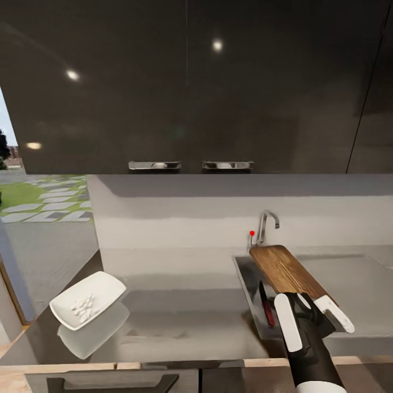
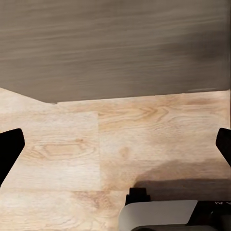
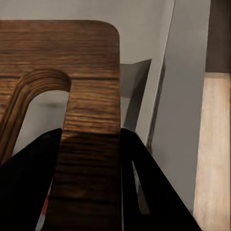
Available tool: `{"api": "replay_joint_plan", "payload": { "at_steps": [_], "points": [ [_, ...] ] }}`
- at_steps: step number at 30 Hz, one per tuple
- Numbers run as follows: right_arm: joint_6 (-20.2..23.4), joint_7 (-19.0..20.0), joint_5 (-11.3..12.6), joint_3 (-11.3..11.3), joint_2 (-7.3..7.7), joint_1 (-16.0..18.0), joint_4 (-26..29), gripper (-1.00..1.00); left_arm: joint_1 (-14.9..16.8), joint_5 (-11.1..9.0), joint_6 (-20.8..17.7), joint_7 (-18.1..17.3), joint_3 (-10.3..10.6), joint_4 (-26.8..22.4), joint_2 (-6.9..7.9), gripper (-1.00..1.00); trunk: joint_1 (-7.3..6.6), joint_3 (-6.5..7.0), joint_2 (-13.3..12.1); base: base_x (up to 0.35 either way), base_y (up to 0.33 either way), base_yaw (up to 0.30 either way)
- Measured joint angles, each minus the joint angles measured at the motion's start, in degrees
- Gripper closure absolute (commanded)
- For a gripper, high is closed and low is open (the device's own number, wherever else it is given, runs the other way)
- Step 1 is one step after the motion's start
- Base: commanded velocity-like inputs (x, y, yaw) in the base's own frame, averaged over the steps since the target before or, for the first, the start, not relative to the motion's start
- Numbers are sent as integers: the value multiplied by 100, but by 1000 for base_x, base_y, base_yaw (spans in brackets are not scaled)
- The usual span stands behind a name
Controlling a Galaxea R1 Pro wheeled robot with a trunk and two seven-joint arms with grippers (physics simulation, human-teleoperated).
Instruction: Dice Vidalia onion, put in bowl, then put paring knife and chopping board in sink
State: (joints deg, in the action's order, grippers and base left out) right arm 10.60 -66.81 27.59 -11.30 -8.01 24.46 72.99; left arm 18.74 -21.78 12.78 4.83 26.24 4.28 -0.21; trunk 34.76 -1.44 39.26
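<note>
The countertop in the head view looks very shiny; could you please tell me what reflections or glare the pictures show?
Head view: the countertop mirrors the bowl just below it; round light spots glare on the dark wall cabinets. Right wrist view: the chopping board looks sharp, without glare.

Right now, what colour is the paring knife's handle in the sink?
Orange-red; the paring knife shows best in the head view.

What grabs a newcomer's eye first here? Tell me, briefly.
The brown chopping board, gripped at its near end by the right tool, slants over the sink below the tap. A red-handled knife lies in the sink beside it. Far left on the countertop sits a white bowl holding pale diced pieces.
</note>
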Motion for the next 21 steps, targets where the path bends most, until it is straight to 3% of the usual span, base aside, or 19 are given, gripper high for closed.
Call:
{"api": "replay_joint_plan", "payload": {
  "at_steps": [6, 9, 14, 21],
  "points": [
    [34, 12, 37, 18, -196, 0, -202, 100, 0, 0, -6, 0, 0, 2, -1, -100, 0, 9, 0, 0, 0, -136],
    [35, 38, 51, 62, -196, 0, -377, 100, -1, -2, -8, 4, 0, 2, -1, -100, 0, 10, 0, 0, 0, -7],
    [40, 32, 424, 107, -196, 1, -457, 100, -1, -3, -9, 2, 0, 1, -1, -100, 0, 10, 0, 31, -45, -1],
    [39, 18, 461, 127, -196, 1, -460, 100, -1, -7, -56, 23, 0, 8, -1, -100, -1, 10, 0, 126, -141, 0]
  ]
}}
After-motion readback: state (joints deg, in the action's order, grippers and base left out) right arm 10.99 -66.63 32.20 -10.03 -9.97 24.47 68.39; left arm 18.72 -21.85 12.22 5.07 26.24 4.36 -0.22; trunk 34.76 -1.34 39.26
